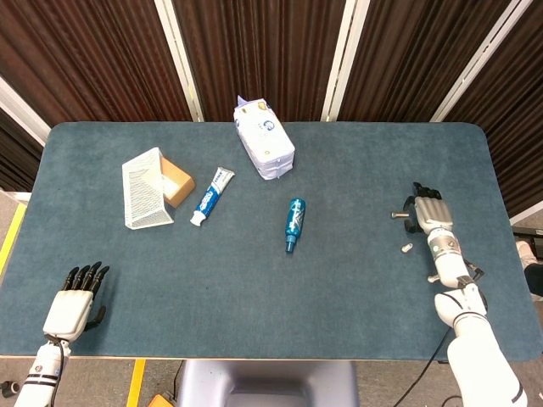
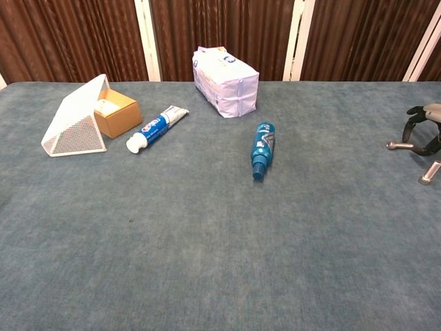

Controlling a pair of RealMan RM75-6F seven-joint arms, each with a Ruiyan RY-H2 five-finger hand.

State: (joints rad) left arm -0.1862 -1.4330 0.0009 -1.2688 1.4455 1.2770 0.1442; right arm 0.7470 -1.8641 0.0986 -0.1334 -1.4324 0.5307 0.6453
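Observation:
My right hand [image 1: 427, 214] is at the table's right side with its fingers arched down and apart, holding nothing. Its fingertips [image 2: 411, 126] straddle the right end of a small metal bolt [image 1: 396, 215] [image 2: 395, 145] lying on the blue cloth; I cannot tell whether they touch it. A second small bolt [image 1: 406, 248] [image 2: 429, 172] lies just in front of the hand. My left hand [image 1: 72, 301] rests near the front left table edge, fingers straight and spread, empty; only the head view shows it.
A blue bottle [image 1: 293, 224] [image 2: 262, 149] lies mid-table. A toothpaste tube [image 1: 211, 196], a tipped white mesh basket [image 1: 144, 188] and a cardboard box [image 1: 176, 180] lie at the back left. A white pack [image 1: 265, 140] stands at the back edge.

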